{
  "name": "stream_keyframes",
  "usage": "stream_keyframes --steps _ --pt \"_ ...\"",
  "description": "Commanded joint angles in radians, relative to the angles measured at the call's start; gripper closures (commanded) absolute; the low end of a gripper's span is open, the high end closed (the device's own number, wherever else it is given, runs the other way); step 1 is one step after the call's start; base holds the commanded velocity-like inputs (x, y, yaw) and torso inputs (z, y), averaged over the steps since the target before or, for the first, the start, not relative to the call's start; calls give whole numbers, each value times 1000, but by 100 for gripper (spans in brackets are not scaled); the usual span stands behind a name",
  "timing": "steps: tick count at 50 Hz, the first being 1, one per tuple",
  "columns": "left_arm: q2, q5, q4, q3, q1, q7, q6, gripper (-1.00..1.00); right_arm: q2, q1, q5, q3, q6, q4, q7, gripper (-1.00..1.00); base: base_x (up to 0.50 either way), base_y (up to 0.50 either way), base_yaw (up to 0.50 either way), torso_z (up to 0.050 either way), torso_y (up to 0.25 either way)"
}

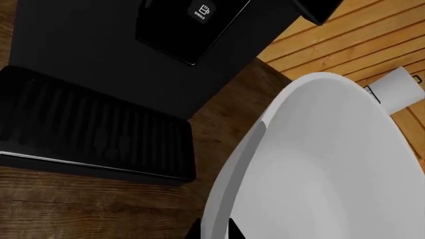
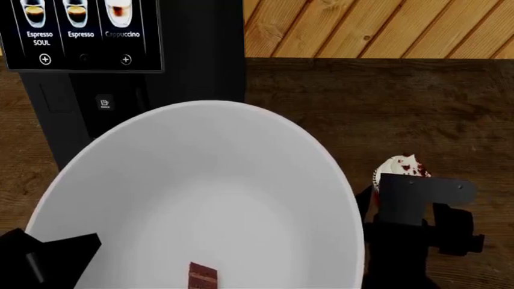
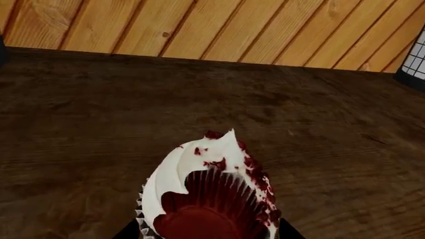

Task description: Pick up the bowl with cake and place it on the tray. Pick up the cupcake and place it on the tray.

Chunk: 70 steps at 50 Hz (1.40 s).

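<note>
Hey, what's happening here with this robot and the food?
The robot has both arms busy at a wooden counter by a coffee machine. The big white bowl, with a small cake slice inside, sits close under the head camera at its left claw. The cupcake appears tipped in its right claw. No tray is visible except the coffee machine's drip tray.

Head view looks down into bowl point(image 2: 209, 198); wrist views close (left shares bowl, right cupcake point(image 3: 209, 194)).
</note>
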Motion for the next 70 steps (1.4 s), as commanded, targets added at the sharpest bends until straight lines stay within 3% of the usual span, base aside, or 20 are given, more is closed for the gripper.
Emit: stream_keyframes --steps 1,17,26,36,54,70 --pt "1 0 7 -6 -1 -14 24 100 -14 8 -2 -3 -7 36 -17 100 0 0 0 0 0" --pt "-2 14 0 -6 7 3 26 100 28 -43 -49 -2 -91 -87 15 100 0 0 0 1 1" --pt "6 43 -16 0 19 28 20 100 258 -111 48 65 25 -670 186 100 0 0 0 0 1" --pt "9 107 -45 1 80 82 10 100 418 -83 204 160 139 -944 307 100 0 0 0 0 0" --pt "3 151 -37 -10 152 113 20 100 463 -115 257 187 157 -991 352 100 -320 0 0 1 1" --pt "2 166 -22 -26 184 113 45 100 462 -154 272 199 99 -1001 300 100 -281 0 0 0 0"
